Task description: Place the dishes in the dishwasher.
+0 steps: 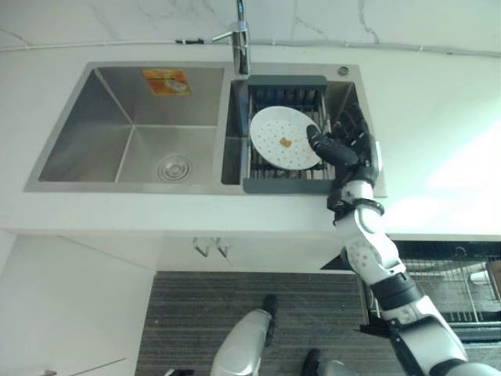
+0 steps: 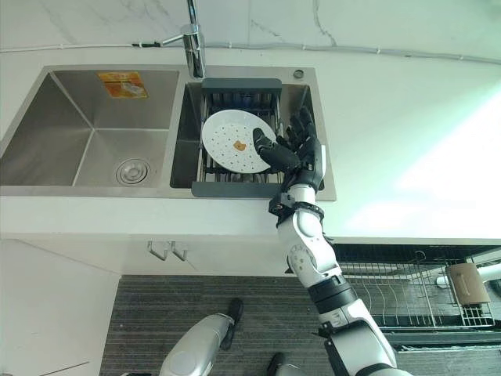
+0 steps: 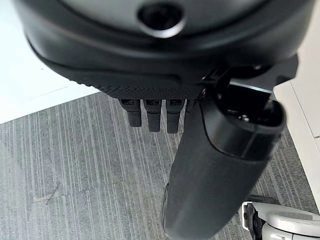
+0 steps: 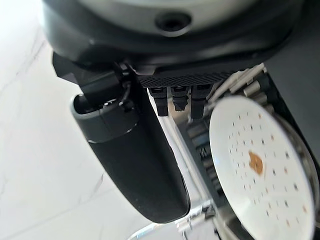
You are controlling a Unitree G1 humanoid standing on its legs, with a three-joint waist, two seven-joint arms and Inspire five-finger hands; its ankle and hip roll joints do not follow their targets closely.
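White counter, steel sink; right hand spread at round white speckled plate, not gripped; dishwasher loading not begun.

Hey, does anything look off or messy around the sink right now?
Not really: the white speckled round plate leaning in the dark drying rack over the steel sink's right basin has a small orange-brown printed figure near its middle. The right hand reaches at its edge.
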